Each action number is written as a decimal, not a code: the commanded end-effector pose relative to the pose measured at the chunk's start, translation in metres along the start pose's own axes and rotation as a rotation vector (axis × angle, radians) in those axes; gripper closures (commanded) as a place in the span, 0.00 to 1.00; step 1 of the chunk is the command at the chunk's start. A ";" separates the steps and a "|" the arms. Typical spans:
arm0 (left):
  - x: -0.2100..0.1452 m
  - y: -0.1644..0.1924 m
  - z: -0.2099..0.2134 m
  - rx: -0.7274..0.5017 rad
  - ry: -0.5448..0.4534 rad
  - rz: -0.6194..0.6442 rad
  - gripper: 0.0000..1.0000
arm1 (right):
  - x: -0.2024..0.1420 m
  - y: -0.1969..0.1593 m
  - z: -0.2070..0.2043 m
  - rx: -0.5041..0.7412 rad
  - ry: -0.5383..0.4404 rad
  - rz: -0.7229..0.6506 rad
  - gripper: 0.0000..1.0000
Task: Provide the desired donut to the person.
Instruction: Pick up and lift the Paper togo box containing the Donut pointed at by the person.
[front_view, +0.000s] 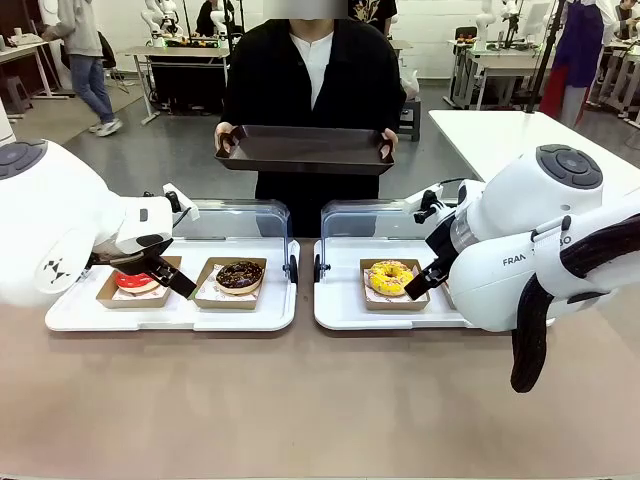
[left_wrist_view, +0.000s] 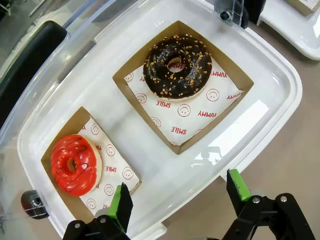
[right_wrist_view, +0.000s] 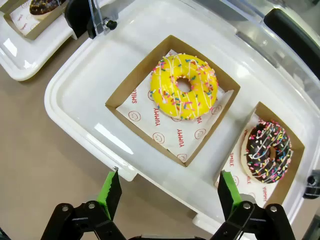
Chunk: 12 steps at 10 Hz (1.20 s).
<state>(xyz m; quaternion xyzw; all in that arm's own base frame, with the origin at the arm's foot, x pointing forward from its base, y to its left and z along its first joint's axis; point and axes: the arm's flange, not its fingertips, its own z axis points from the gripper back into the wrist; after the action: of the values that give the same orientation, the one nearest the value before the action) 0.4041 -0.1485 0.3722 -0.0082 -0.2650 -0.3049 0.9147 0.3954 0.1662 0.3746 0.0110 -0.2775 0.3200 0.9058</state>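
The person (front_view: 310, 70) stands at the far side holding a dark empty tray (front_view: 305, 150) with both hands. A red-glazed donut (left_wrist_view: 75, 164) and a chocolate donut with nut crumbs (left_wrist_view: 177, 66) sit in cardboard boxes on the left white tray (left_wrist_view: 270, 95). A yellow sprinkled donut (right_wrist_view: 184, 86) and a chocolate sprinkled donut (right_wrist_view: 268, 151) sit in boxes on the right white tray (right_wrist_view: 75, 95). My left gripper (left_wrist_view: 177, 197) hovers open over the left tray's near edge, to the right of the red donut (front_view: 135, 282). My right gripper (right_wrist_view: 167, 192) hangs open beside the yellow donut (front_view: 390, 277).
Clear hinged lids (front_view: 235, 218) stand open behind both white trays. The brown tabletop (front_view: 300, 400) in front of the trays is bare. A white table (front_view: 520, 135) stands at the back right, and other people and tables are farther off.
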 end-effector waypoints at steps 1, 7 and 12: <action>0.000 0.000 0.000 0.000 0.000 0.000 0.00 | 0.000 0.000 0.000 0.000 0.000 0.000 0.00; 0.000 0.000 0.000 0.000 0.000 0.000 0.00 | 0.000 0.000 0.000 0.000 0.000 0.000 0.00; 0.031 0.055 0.126 -0.174 -0.105 -0.134 0.00 | 0.025 -0.081 0.141 0.095 -0.166 -0.008 0.00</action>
<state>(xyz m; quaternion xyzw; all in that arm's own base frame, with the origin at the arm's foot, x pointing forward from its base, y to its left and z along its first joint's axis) 0.3957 -0.1224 0.4802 -0.0616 -0.2957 -0.3655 0.8804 0.3972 0.1082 0.4985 0.0608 -0.3442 0.3049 0.8859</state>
